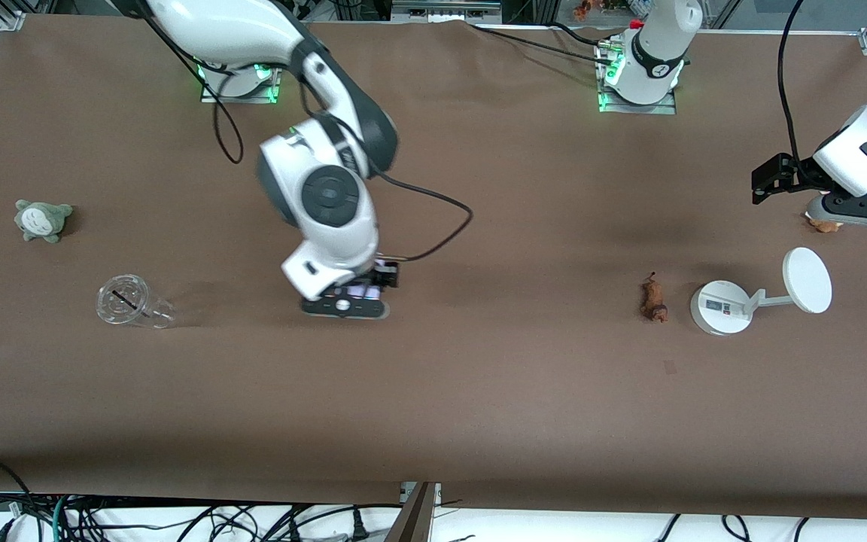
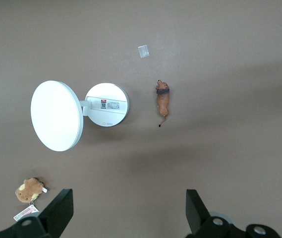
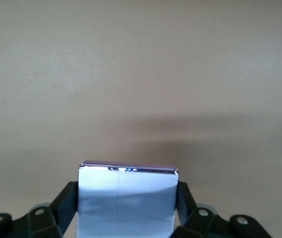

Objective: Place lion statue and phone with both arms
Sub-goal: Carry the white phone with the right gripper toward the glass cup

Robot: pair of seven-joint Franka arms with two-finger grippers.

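Nearest the front camera, toward the left arm's end of the brown tabletop (image 1: 479,391), the lion statue (image 1: 655,299) lies on its side just beside the white round-based stand (image 1: 721,307). Toward the right arm's end lies a clear plastic cup (image 1: 129,302), and over the middle stretch the right end effector (image 1: 351,295) is clamped on the phone (image 3: 127,198), one finger on each side edge. Farther from the camera, a grey-green plush (image 1: 41,220) sits at the right arm's end, while the left end effector (image 2: 126,210) hangs spread wide and empty over the edge at the left arm's end, above a fluffy brown plush (image 2: 29,190).
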